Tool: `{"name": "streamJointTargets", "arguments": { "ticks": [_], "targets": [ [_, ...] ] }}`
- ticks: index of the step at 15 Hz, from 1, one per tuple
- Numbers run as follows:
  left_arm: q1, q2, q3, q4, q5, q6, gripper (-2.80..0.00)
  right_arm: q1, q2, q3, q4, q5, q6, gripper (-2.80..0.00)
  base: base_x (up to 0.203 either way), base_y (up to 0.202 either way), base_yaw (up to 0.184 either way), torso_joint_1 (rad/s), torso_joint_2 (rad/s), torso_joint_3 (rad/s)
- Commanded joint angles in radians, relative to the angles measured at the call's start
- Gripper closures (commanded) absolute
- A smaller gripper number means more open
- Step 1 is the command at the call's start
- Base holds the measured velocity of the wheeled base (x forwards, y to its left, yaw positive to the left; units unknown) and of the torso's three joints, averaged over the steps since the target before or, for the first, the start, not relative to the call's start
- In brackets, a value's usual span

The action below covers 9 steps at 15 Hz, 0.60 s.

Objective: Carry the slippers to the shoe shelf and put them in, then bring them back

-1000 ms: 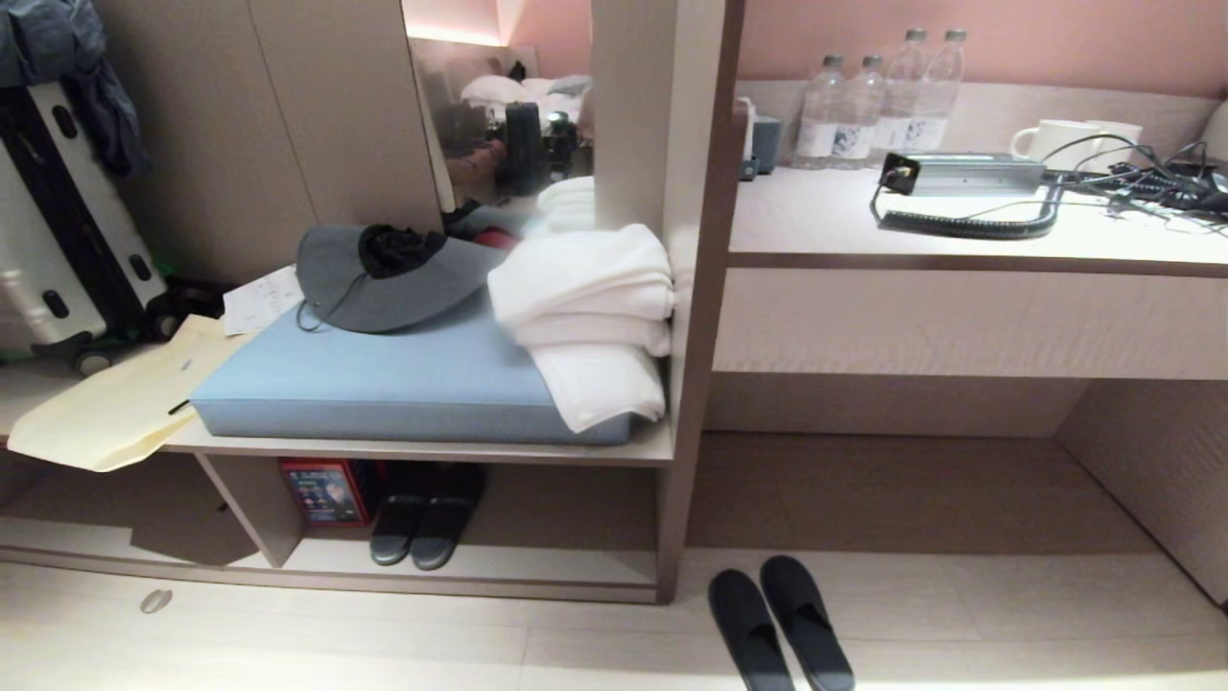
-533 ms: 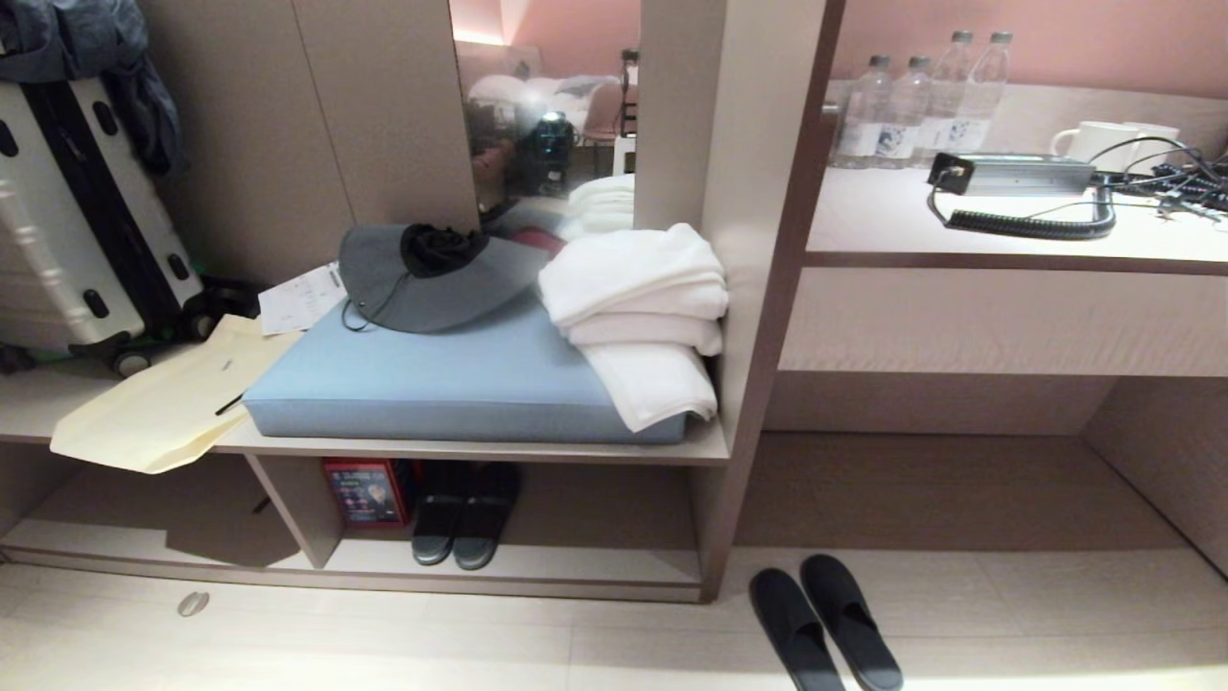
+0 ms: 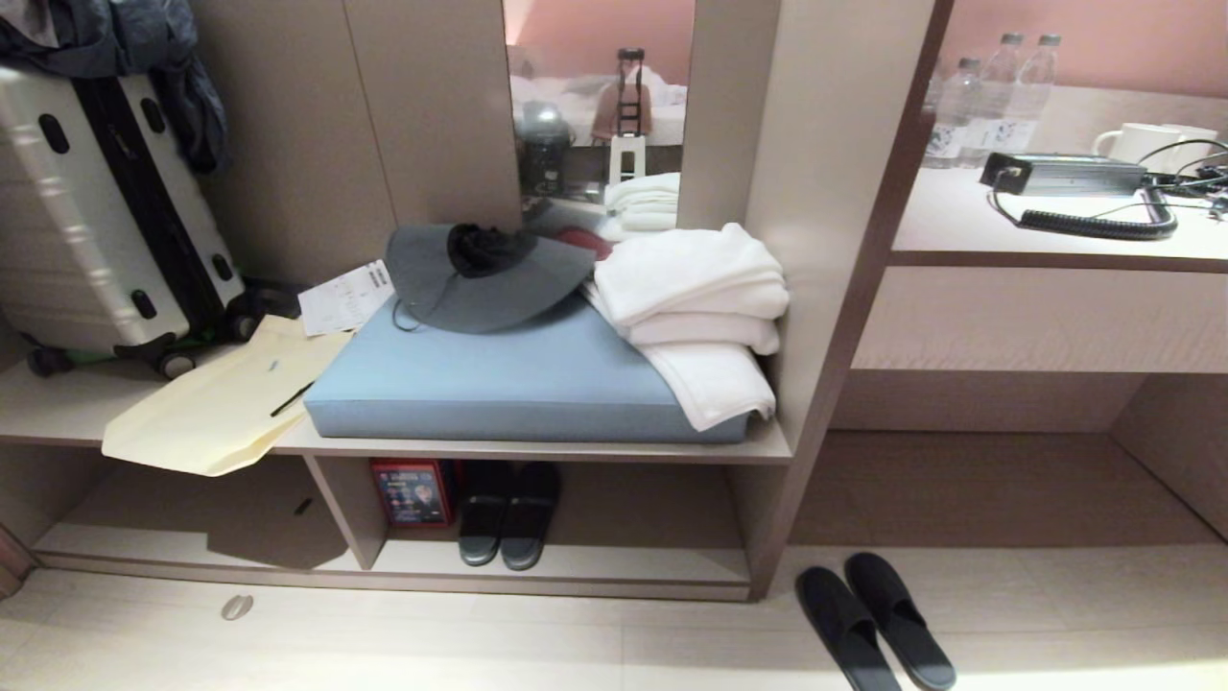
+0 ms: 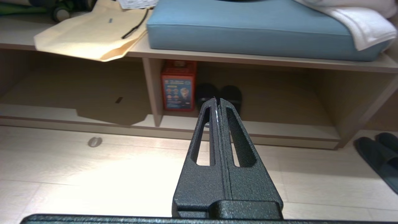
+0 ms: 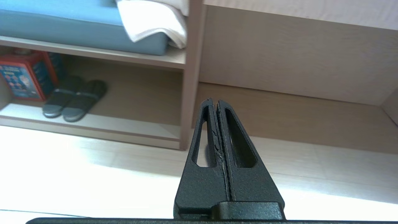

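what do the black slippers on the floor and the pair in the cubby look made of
The slippers on the floor look like matte black fabric or felt: flat, no shine. The pair in the shoe shelf, the darker slides, look rubbery or foam, with a slight sheen on their rounded ends. Neither is certain.

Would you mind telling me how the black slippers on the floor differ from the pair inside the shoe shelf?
The black slippers lie on the open floor by the desk recess; the grey-green pair sits inside the shoe shelf beside a red box. The floor pair looks matte, the shelved pair glossier with rounded ends. Both pairs lie side by side, untouched.
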<state>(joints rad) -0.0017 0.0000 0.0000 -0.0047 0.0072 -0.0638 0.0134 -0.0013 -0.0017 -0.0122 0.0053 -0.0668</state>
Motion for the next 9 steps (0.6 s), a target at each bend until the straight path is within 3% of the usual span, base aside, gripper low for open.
{"name": "streamJointTargets", "arguments": {
  "ticks": [1,9],
  "targets": [
    [0.000,0.000,0.000,0.000,0.000,-0.001,0.00,0.000,0.000,0.000,-0.001,0.001,-0.001,0.00,0.000,0.195,0.001,0.006,0.00,0.002],
    [0.000,0.000,0.001,0.000,0.000,-0.001,0.00,0.000,0.000,0.000,-0.002,0.002,-0.002,0.00,0.000,0.195,-0.001,0.003,0.00,0.004]
  ]
}}
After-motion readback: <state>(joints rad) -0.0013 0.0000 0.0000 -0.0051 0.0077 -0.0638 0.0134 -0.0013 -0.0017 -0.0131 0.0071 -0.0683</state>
